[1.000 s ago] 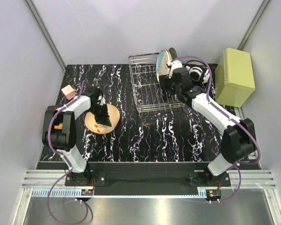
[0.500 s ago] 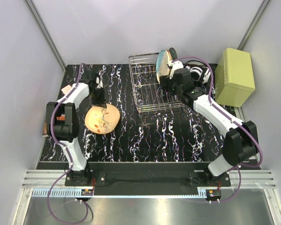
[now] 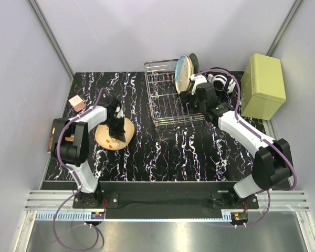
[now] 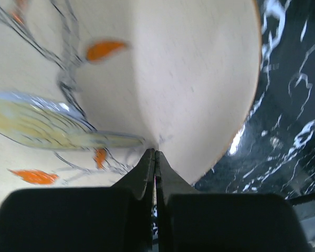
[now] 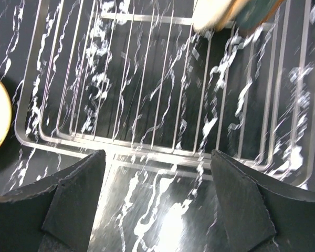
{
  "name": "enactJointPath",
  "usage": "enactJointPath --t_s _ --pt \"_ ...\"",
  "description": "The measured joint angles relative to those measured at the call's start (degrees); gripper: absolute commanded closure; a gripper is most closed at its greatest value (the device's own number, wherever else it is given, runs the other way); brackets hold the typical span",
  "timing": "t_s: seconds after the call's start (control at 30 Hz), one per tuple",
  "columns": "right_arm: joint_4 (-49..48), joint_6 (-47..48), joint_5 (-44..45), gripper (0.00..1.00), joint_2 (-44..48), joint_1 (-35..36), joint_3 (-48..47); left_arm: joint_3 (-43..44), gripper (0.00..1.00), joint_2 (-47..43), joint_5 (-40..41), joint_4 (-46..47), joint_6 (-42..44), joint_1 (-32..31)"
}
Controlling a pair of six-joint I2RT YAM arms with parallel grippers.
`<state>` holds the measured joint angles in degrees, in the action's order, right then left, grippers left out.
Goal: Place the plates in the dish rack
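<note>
A tan plate with a leafy twig motif (image 3: 115,135) lies flat on the table at the left. My left gripper (image 3: 115,125) is shut, its tips down on this plate's face (image 4: 199,79) near the rim. The wrist view shows nothing between the fingers (image 4: 155,153). The wire dish rack (image 3: 165,102) holds a light blue plate, a cream plate (image 3: 182,73) and a dark green plate (image 3: 193,63) on edge at its far right. My right gripper (image 3: 189,98) is open and empty above the rack's near right edge (image 5: 147,157). The bottoms of the racked plates show in the right wrist view (image 5: 215,16).
A pale green box (image 3: 262,84) stands at the far right. A white and black object (image 3: 220,81) lies behind the right arm. A small pink block (image 3: 76,102) and a brown item (image 3: 55,134) lie at the table's left edge.
My left gripper swung off the plate toward the far left, then came back down onto the plate. My right gripper drew slightly nearer, away from the racked plates.
</note>
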<state>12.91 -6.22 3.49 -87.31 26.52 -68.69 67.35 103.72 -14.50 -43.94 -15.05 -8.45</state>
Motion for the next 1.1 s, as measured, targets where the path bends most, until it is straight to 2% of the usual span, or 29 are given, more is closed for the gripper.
enactJointPath --t_s 0.2,0.33,0.4,0.43,0.47,0.57,0.67,0.77,0.87,0.9,1.0,1.1 --pt "0.85 -6.08 -3.80 0.13 3.17 0.00 6.12 -7.98 1.00 -7.26 -1.49 2.10 -2.45 -6.91" --pt "1.81 -9.40 -6.25 0.12 5.11 0.00 10.49 -14.12 1.00 -12.04 -3.48 2.60 -4.37 -13.88" --pt "2.05 -10.40 -6.86 0.12 5.62 0.00 12.28 -14.80 0.96 -12.39 -4.63 2.03 -4.57 -17.38" --pt "2.16 -10.80 -7.21 0.11 5.90 -0.02 13.11 -14.84 0.86 -12.39 -5.03 2.14 -4.63 -18.40" --pt "2.27 -11.17 -7.37 0.09 6.16 -0.02 13.73 -14.84 0.59 -12.52 -5.38 2.34 -4.70 -19.54" --pt "2.40 -13.27 -8.44 0.02 8.28 -0.31 16.35 -14.82 0.34 -16.55 -4.57 2.95 -5.64 -21.09" --pt "0.79 -16.31 -13.86 0.02 11.21 -1.01 19.67 -13.94 0.25 -25.92 -0.44 3.39 -5.99 -20.26" --pt "-3.54 -19.74 -22.38 0.02 13.25 -1.40 24.04 -12.15 0.22 -35.89 2.80 4.50 -6.54 -15.08" --pt "-8.02 -22.97 -28.15 0.03 12.94 -1.40 27.34 -10.40 0.26 -38.21 4.94 4.63 -5.68 -4.00" --pt "-10.43 -24.57 -30.05 0.03 12.52 -1.40 28.70 -10.14 0.27 -36.81 5.64 4.44 -4.46 1.62" --pt "-16.83 -28.68 -33.22 0.03 10.58 -1.40 32.46 -10.10 0.34 -29.73 5.64 2.67 -0.37 11.23" --pt "-21.90 -32.83 -34.56 0.02 7.89 -1.40 36.09 -9.40 0.34 -20.17 3.85 -0.76 6.88 15.28"
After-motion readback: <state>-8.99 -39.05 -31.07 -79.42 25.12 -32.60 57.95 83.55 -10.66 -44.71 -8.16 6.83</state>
